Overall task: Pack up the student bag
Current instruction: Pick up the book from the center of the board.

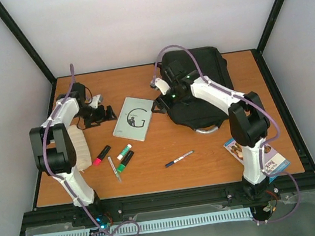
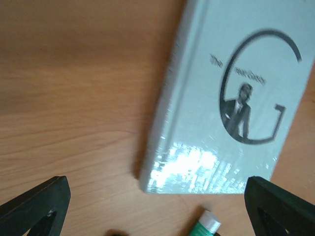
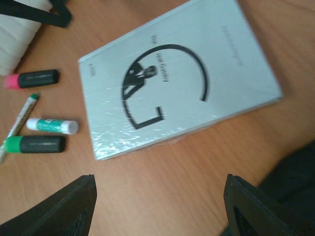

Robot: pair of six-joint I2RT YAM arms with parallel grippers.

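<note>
The left gripper and right gripper both hang spread and empty either side of the book, which lies flat beside the student bag at the table's far right. I'd say the book goes in first. Next, one pair of jaws has to straddle an edge and close.

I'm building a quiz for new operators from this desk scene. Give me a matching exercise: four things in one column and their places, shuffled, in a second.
Things:
1. student bag
2. book
3. pen
4. pink highlighter

Places:
A. alone, towards the front edge
B. far side of the table, on the right
C. on the left, beside the green highlighter
D. middle of the table

Pairs: 1-B; 2-D; 3-A; 4-C
</note>
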